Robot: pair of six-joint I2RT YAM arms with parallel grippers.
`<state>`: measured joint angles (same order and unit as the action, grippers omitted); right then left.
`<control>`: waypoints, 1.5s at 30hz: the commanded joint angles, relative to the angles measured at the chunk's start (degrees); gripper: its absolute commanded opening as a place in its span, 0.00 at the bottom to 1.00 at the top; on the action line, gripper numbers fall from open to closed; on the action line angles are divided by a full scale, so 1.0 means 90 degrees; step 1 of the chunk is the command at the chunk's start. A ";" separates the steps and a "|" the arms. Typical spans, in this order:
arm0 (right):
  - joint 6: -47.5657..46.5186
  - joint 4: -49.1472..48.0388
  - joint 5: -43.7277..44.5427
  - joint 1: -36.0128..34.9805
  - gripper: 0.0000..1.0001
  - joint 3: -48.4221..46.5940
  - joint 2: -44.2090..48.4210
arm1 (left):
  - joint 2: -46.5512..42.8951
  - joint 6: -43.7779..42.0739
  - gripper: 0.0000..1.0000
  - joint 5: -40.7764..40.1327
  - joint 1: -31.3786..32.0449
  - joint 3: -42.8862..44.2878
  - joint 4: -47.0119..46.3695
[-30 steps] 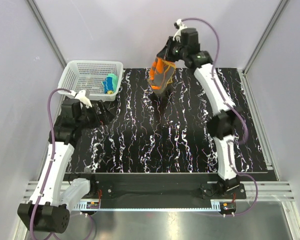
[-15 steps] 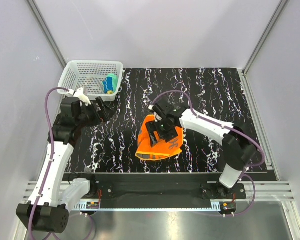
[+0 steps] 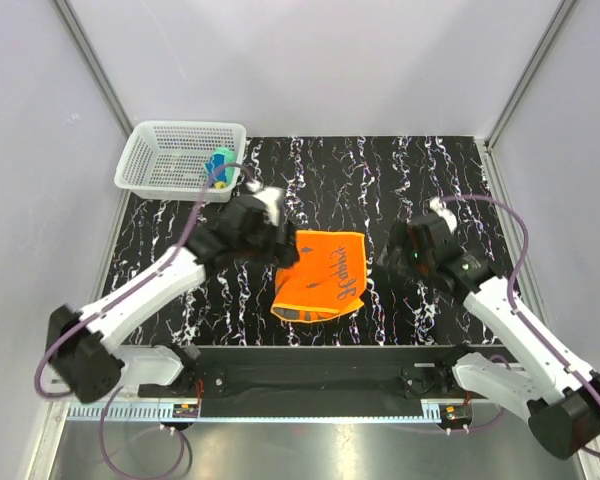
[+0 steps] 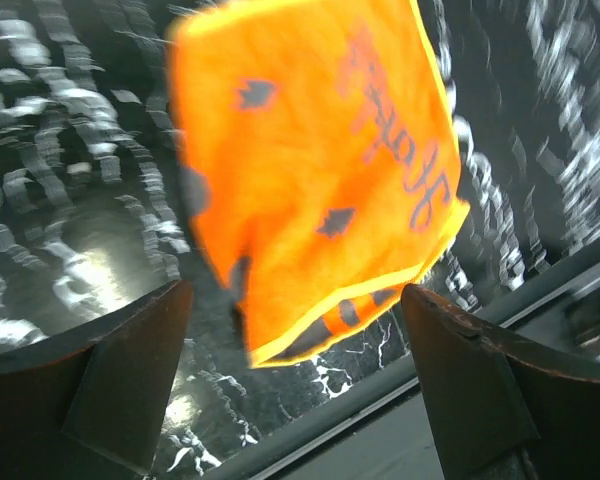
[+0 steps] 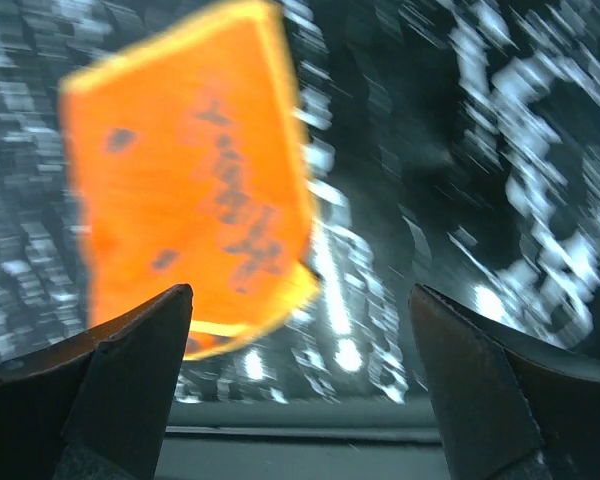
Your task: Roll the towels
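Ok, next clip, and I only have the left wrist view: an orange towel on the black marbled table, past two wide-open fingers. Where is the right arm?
Observer: The right gripper hangs open just to the right of the orange towel, apart from it.
Reviewer: Is there a second towel anywhere?
Observer: Yes. The yellow towel, teal-blue side showing, sits in the white mesh basket at the far left corner of the table.
Reviewer: Where is my gripper relative to the orange one?
Observer: The left gripper is at its far left corner. The top view does not show whether it touches.
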<state>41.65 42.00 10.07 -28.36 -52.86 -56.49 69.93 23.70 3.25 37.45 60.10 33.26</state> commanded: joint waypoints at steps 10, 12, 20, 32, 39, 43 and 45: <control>0.1281 0.1505 0.1733 0.0036 0.92 0.0053 0.2097 | 0.3915 -0.0173 0.89 -0.2118 0.2723 0.2550 0.0123; 0.1281 0.1661 0.1695 0.0036 0.92 0.0024 0.2077 | 0.4289 -0.0192 0.87 -0.2021 0.2821 0.2941 0.0143; 0.1320 0.1691 0.1548 0.0036 0.92 0.0248 0.2312 | 0.5481 -0.0231 0.82 -0.1865 0.3006 0.3762 0.0163; 0.1251 0.1681 0.1460 0.0036 0.91 0.0385 0.2409 | 0.6663 -0.0310 0.44 -0.2333 0.3114 0.4699 0.0397; 0.1212 0.1701 0.1479 0.0026 0.92 0.0346 0.2361 | 0.6810 -0.0485 0.16 -0.2762 0.3104 0.4924 0.0670; 0.1222 0.1691 0.1469 0.0026 0.91 0.0356 0.2400 | 0.6732 -0.0524 0.00 -0.2822 0.3046 0.4856 0.0670; 0.1241 0.1701 0.1489 0.0036 0.91 0.0356 0.2419 | 0.6635 -0.0573 0.00 -0.2822 0.3007 0.4856 0.0670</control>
<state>52.31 58.37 21.96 -28.12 -49.41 -35.14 129.62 19.84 -19.00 65.28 102.74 38.26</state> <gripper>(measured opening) 0.914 0.012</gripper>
